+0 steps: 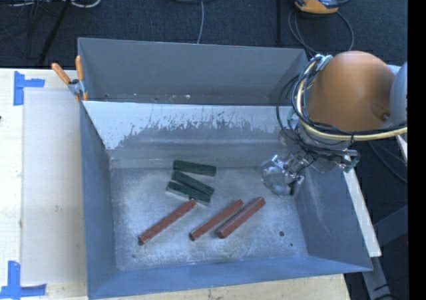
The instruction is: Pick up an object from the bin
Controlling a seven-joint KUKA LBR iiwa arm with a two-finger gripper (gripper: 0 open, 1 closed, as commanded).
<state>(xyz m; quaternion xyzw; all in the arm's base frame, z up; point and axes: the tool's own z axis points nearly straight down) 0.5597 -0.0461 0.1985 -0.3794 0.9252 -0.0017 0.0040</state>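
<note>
My gripper [279, 179] hangs low at the right side of the bin, its metal fingers just above the floor. Nothing shows between them. Closest to it, down and to the left, lies a short brown-red bar [241, 217]. A second brown-red bar [216, 219] rests alongside that one, both slanting up to the right. Further left lies a longer brown-red bar [167, 221].
Three dark green blocks lie left of centre: one [194, 168] at the top, one [193, 183] below it, and a third [185, 192] touching the long bar's upper end. The arm with its orange cover and cables leans over the bin's right wall.
</note>
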